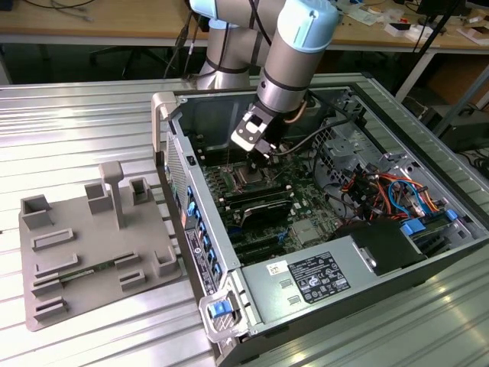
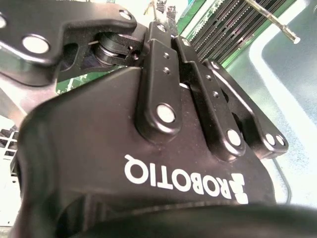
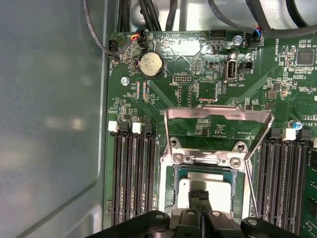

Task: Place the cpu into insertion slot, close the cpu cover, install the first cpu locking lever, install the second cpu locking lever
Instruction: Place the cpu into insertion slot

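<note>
In the first wrist view the gripper (image 3: 200, 194) has its two black fingers (image 3: 194, 202) drawn tight together, with no gap visible between them and nothing pinched there. The tips sit directly over the cpu (image 3: 220, 191); whether they touch it cannot be told. The cpu lies flat, silver top up, inside the insertion slot (image 3: 171, 193), whose rim shows around it. At the slot's edge away from the fingers the cpu cover (image 3: 218, 114) stands raised on its hinge, and the green board (image 3: 148, 99) shows through its cut-out centre. Long black memory slots (image 3: 131, 173) run along both sides of the socket, and a round coin battery (image 3: 150, 64) sits on the board beyond the cover. In the exterior view the gripper (image 1: 260, 149) reaches down into an open computer case (image 1: 177, 164) and hangs just above the board. The case lies on a slatted metal table (image 1: 76, 115). A grey fixture plate (image 1: 84, 252) with upright blocks rests on the table at the exterior view's left, just beside the case.
</note>
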